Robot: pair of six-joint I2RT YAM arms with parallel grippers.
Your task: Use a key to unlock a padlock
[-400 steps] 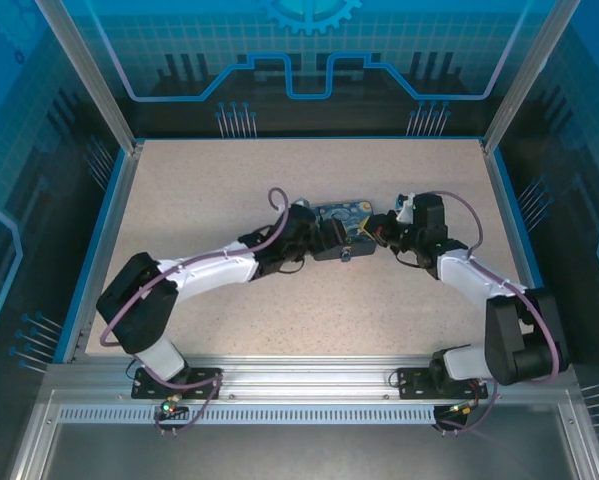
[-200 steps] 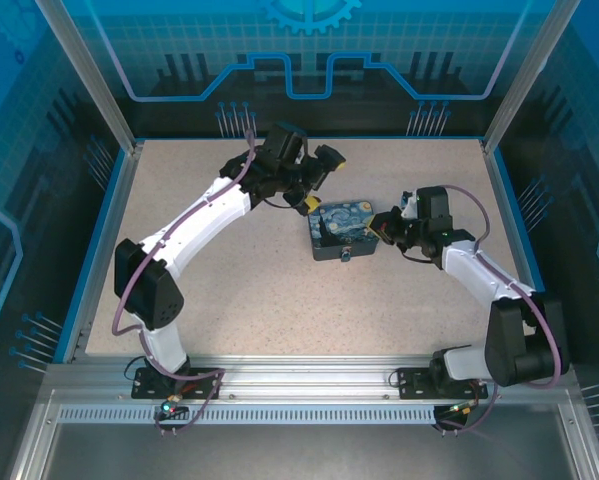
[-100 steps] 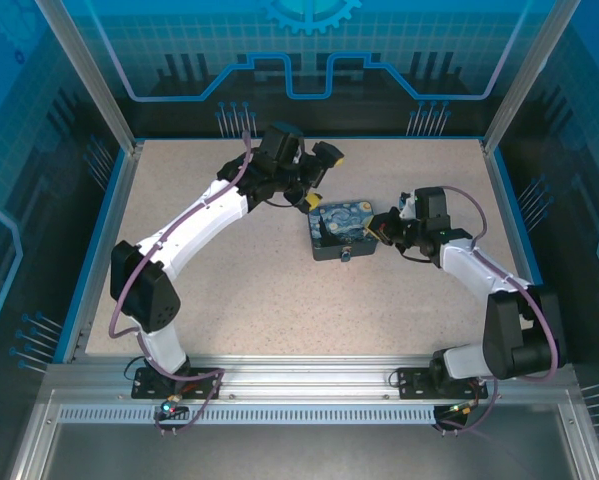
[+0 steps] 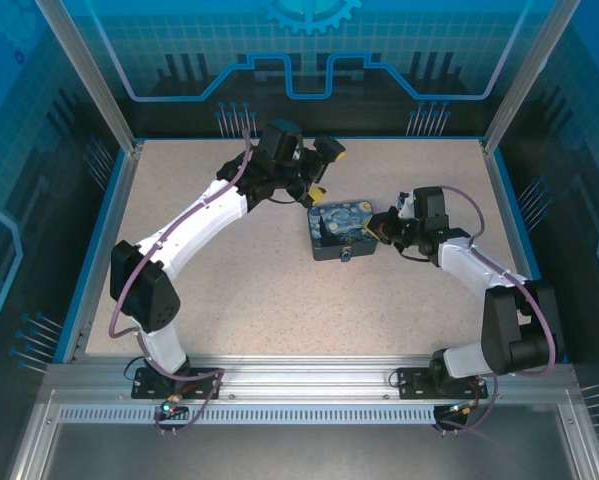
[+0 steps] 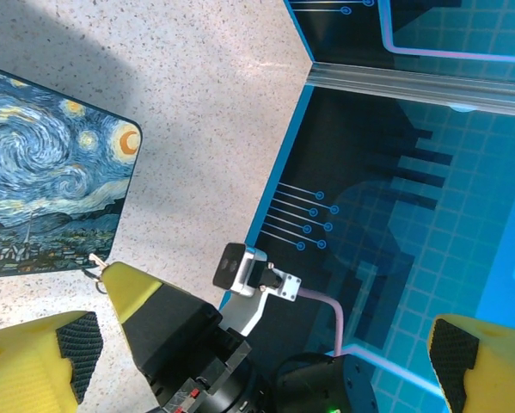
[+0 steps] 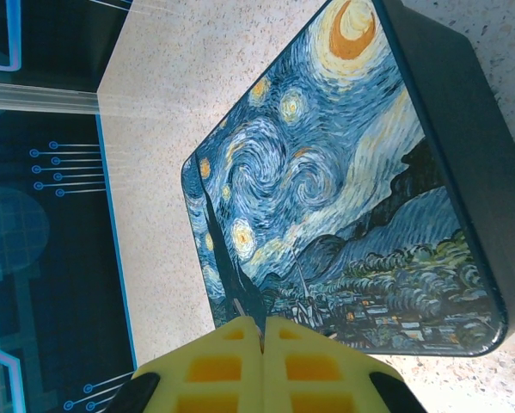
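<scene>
Holding the left gripper (image 4: 326,174) raised and spread wide at 11 o'clock from the painted box (image 4: 341,225). Pressing the right gripper (image 4: 377,228) together at the box's 3 o'clock edge, pinching what looks like the key (image 5: 92,261). Leaving the padlock (image 4: 346,256) at the box's 6 o'clock side.

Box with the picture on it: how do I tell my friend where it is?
Find the speckled beige table inside the blue walls. Just right of its middle lies a flat dark-blue box. Its lid shows swirly yellow stars and a moon, unlike the plain black-and-white arms beside it.
</scene>
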